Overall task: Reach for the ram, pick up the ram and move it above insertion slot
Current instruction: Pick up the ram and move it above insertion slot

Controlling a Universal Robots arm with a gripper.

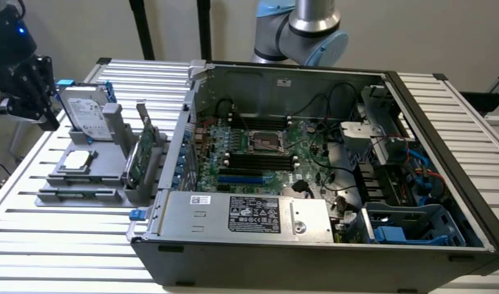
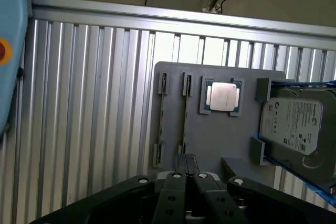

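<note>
Fingers: my gripper (image 2: 186, 158) has two black metal fingers (image 2: 173, 195), pressed flat together with nothing between them.
Ram: one ram (image 2: 185, 121), a long, thin green circuit-board stick, stands on edge in line with my fingers. Its near end is just past my tips and I am not touching it.
Holder: one grey plastic holder plate (image 2: 220, 140) lies under and ahead of my fingers.
Holder slots: two narrow parallel ones, each with a clip at either end. The ram sits in the one ahead of my tips, and I cannot tell what the one beside it holds.
Processor: one square silver-lidded processor chip (image 2: 221, 97) sits in a recess near the ram's far end.
Hard drive: one silver hard drive (image 2: 294, 124) with a white label sits in blue brackets, further out on the same side.
Expansion card: one taller green expansion card (image 1: 139, 156) stands upright on the holder's side nearest the case.
Case: one open dark metal computer case (image 1: 315, 257) lies well apart from my fingers.
Insertion slots: a bank of long black memory slots (image 1: 258, 160) sits on the green motherboard inside the case.
Table: one ribbed aluminium table (image 2: 94, 103).
</note>
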